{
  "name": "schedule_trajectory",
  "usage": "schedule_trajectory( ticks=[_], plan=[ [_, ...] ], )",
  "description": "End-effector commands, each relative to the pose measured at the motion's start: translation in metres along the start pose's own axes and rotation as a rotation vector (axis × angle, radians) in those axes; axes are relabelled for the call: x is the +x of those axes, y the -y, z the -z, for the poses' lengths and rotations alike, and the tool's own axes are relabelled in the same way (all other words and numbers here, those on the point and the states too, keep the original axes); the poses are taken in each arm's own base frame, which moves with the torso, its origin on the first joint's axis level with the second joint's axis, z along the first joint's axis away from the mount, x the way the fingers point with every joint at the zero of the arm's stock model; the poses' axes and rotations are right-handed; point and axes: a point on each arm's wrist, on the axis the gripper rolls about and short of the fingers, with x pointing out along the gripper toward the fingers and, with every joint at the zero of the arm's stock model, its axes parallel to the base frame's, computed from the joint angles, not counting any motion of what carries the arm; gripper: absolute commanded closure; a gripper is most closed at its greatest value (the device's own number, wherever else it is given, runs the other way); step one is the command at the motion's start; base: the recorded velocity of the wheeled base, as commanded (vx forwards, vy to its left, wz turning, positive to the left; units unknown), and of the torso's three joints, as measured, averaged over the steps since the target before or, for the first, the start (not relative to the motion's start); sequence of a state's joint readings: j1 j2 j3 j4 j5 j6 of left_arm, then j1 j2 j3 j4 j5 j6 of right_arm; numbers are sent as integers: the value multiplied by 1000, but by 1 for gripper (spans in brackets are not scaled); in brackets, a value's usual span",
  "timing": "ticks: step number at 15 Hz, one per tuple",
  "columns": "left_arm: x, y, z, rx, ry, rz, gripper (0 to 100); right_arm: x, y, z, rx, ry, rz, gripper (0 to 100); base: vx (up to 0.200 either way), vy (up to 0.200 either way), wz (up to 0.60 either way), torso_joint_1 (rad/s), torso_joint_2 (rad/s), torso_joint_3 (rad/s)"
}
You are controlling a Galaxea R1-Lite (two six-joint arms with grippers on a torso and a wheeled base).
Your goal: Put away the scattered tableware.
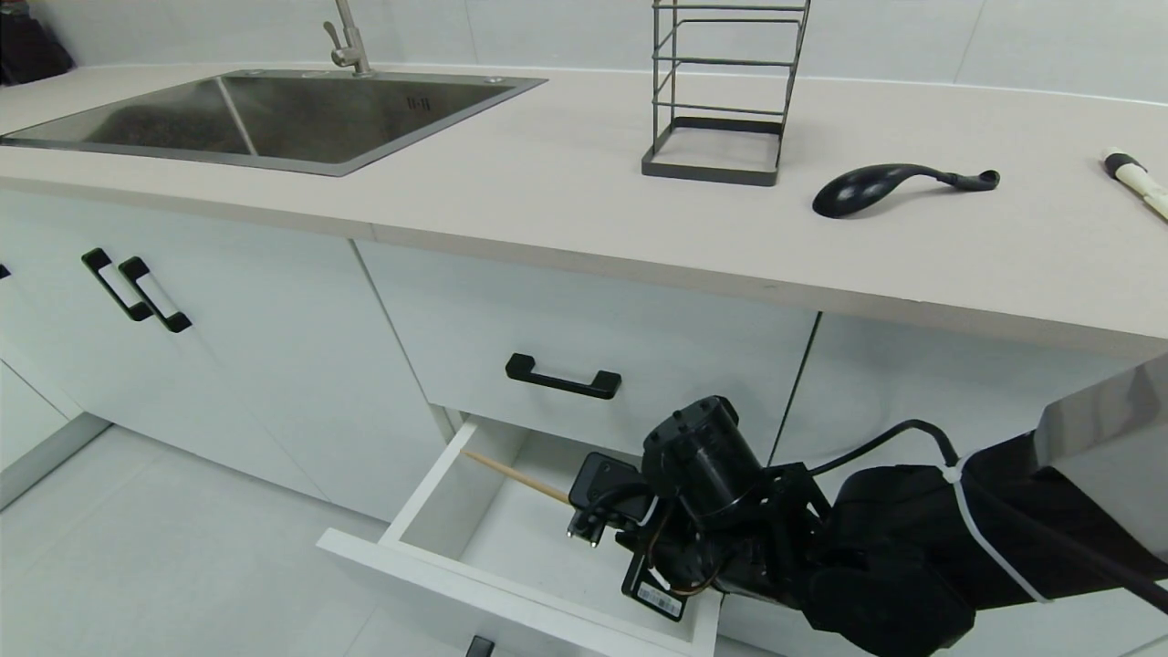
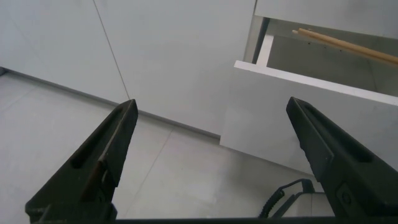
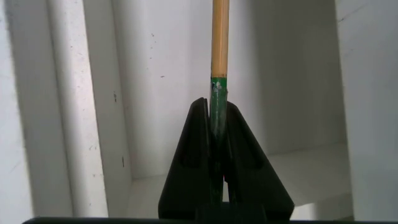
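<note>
A wooden chopstick [image 1: 516, 476] with a green end [image 3: 216, 102] points into the open white drawer [image 1: 429, 484] below the counter. My right gripper [image 1: 573, 502] is shut on its green end [image 3: 216, 124], just above the drawer's inside. A black spoon [image 1: 876, 187] lies on the counter's right part, and a cream utensil with a black tip [image 1: 1136, 178] lies at the far right edge. My left gripper [image 2: 211, 106] hangs open over the floor, facing the drawer's front panel [image 2: 298, 118], with the chopstick [image 2: 348, 43] seen beyond it.
A dark wire rack [image 1: 725, 91] stands at the back of the counter, left of the spoon. The steel sink [image 1: 274, 114] with a tap is at the far left. A closed drawer with a black handle [image 1: 563, 377] sits above the open one.
</note>
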State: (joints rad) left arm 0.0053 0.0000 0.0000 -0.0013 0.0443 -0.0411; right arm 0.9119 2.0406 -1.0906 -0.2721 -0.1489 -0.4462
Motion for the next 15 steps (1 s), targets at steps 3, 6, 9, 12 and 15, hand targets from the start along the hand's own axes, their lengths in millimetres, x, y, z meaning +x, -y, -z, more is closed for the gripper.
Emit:
schedule_trajectory(
  ticks=[3,6,9,12,15],
  plan=[
    [0,0,0,0,0,-1,0,17,-1,1,1,-19,7,100,0,0,0,0,0,0],
    [0,0,0,0,0,-1,0,22,2,5,7,-34,11,100,0,0,0,0,0,0],
    [0,0,0,0,0,-1,0,26,1,8,8,-47,9,100,0,0,0,0,0,0],
    [0,0,0,0,0,-1,0,31,-3,12,6,-63,0,100,0,0,0,0,0,0],
    [0,0,0,0,0,-1,0,31,-7,10,-1,-60,-9,100,0,0,0,0,0,0]
  ],
)
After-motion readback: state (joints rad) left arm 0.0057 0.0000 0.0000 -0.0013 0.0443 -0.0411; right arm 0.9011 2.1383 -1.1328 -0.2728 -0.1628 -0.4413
